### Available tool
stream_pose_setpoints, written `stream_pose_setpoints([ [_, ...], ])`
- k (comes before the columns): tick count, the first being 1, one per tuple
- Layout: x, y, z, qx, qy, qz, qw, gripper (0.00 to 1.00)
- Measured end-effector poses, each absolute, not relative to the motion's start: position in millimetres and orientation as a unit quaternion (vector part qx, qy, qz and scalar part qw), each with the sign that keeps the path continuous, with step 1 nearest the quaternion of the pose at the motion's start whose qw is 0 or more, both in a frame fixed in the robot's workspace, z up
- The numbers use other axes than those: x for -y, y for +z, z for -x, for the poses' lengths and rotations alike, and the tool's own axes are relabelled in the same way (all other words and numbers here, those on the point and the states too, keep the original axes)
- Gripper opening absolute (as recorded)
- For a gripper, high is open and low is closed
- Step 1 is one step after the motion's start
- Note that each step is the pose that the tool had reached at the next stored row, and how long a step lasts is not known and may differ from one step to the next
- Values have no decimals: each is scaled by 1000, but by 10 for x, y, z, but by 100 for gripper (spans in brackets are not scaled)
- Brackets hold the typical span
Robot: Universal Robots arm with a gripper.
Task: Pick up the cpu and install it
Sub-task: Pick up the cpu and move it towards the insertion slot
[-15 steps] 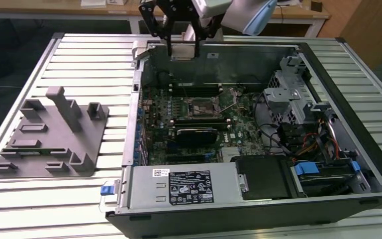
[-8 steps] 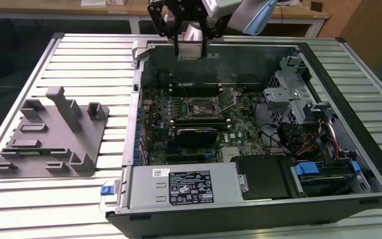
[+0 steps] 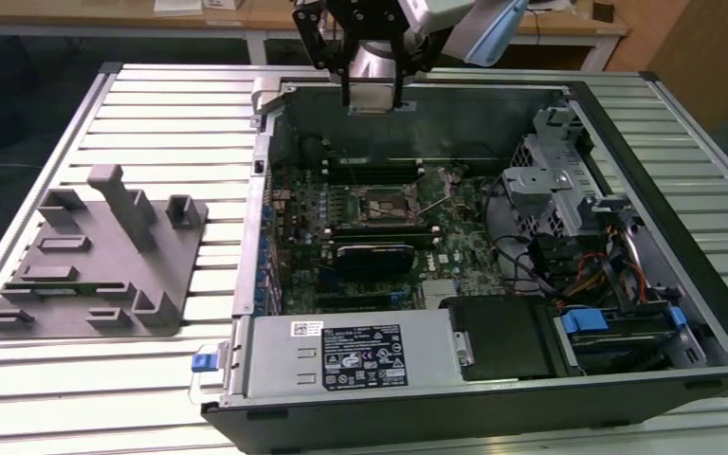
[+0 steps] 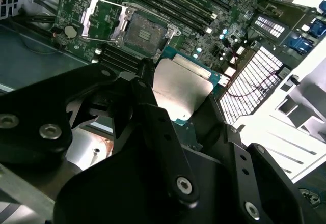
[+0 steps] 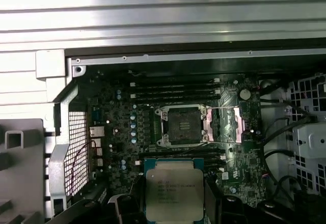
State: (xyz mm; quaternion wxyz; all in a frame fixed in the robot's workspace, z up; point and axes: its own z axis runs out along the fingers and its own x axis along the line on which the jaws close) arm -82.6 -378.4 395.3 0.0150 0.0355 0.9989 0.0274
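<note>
Cpu (image 5: 174, 193) sits clamped by its edges between the two fingers of the hand (image 4: 182, 87), silver lid upward, probably held flat so it can meet the open socket (image 5: 182, 126) squarely. It hangs above the motherboard (image 5: 109, 107), apart from the socket, over the computer case (image 3: 263, 190).

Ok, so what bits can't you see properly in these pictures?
- The cpu's underside: it faces away in both wrist views.
- One end of the cpu in the second wrist view: the end effector's black body covers it.
- The socket's tiny contacts: too small in the exterior view.
- The arm above the end effector: cut off by the exterior view's upper edge.
</note>
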Motion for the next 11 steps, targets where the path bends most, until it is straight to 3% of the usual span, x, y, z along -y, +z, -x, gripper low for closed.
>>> stream_pose_setpoints([
  [11,3783,3873,815,-999,27,-35,15,55],
])
